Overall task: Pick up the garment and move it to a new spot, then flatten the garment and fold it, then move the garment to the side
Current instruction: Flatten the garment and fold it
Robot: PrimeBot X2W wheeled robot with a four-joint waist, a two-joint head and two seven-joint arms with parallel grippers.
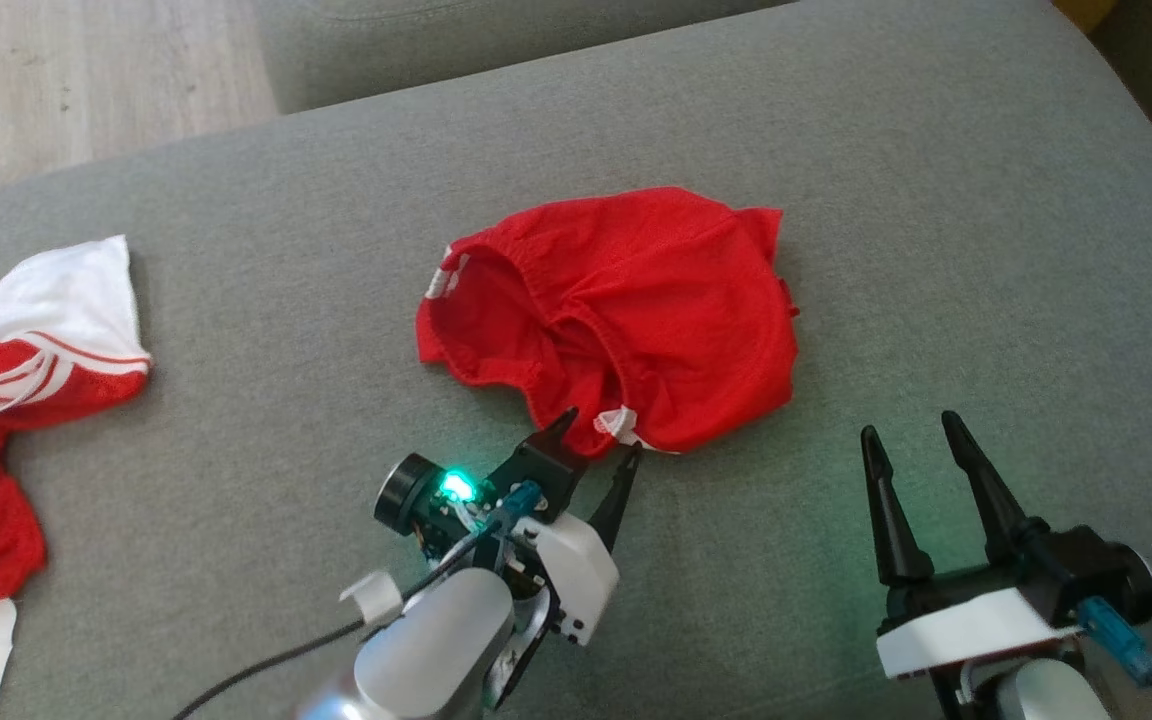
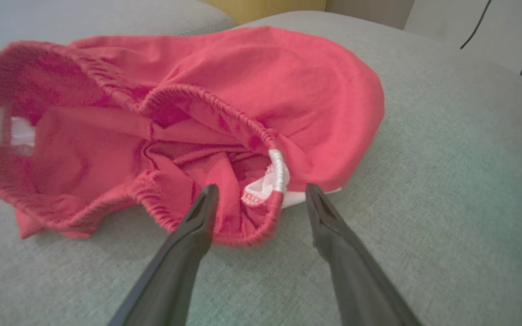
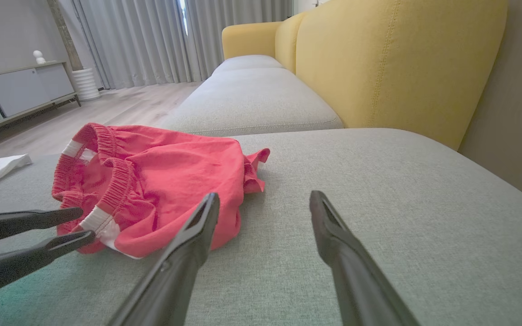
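Crumpled red shorts (image 1: 626,310) with gathered elastic waistband (image 2: 224,108) on grey woven sofa cushion (image 1: 936,250), left gripper (image 1: 602,434) open astride the white-trimmed edge, right gripper (image 1: 910,424) open over the cushion, apart

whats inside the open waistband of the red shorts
Inside the red shorts, only their own crumpled red fabric and a white patch at the waistband show. Deeper folds hide the rest, and the cushion beneath is covered.

The garment (image 1: 636,300) is red with white trim, the cushion (image 1: 936,250) grey, the jersey (image 1: 26,380) red with white stripes.
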